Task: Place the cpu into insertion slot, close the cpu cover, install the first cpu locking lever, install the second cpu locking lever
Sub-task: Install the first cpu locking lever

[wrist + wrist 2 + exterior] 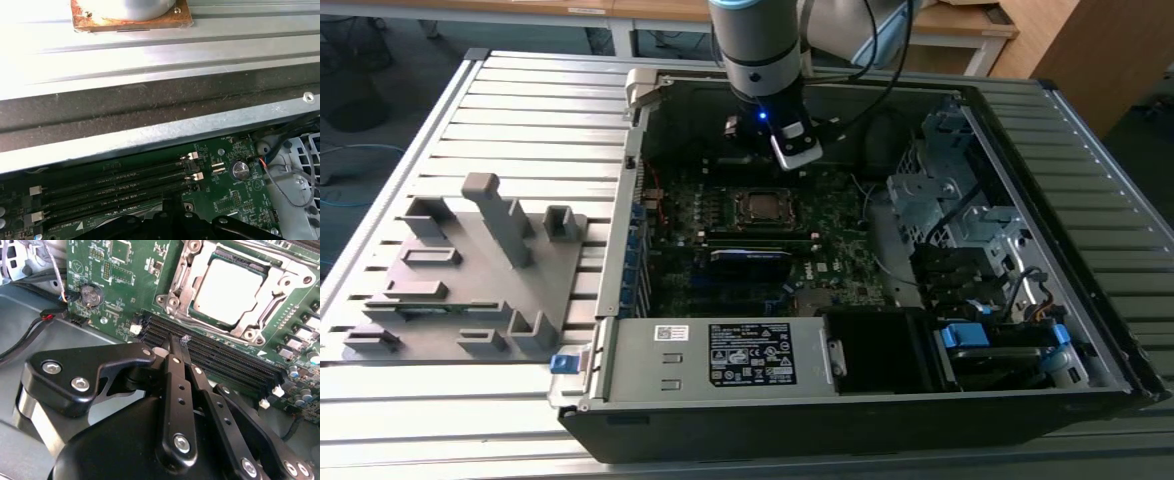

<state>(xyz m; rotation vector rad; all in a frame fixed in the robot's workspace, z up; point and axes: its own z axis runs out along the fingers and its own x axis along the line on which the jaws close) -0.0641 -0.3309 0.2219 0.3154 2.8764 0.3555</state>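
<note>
The open computer case (881, 300) lies on a slatted metal counter (534, 110), and the arm (758, 45) reaches down into it from the case's far wall. The gripper (179, 340) hangs above the green motherboard (761, 250), just beyond the insertion slot (762, 206) and nearer that far wall. In the second wrist view its two black fingers (176, 385) are pressed together at the tips with nothing between them, poised over the empty black memory slots (215, 352) that run beside the socket.

The cpu (227, 287) already sits in the insertion slot, its dull silver top facing up. The cpu cover (280, 285) lies flat around it, its silver frame bordering the chip on all sides, with the chip showing through the window. Whether the locking levers are latched cannot be told.

In the first wrist view the memory slots (115, 182) run along the board just inside the case's grey metal wall (150, 135), and a round coin battery (240, 169) sits on the board past the end of those slots. The same battery (91, 294) appears in the second wrist view, apart from the socket's corner.

Outside the case, on the exterior view's left, a grey fixture (467, 270) with upright posts rests on the counter. A power supply box (720, 355) fills the near end of the case, on the opposite side of the socket from the arm
</note>
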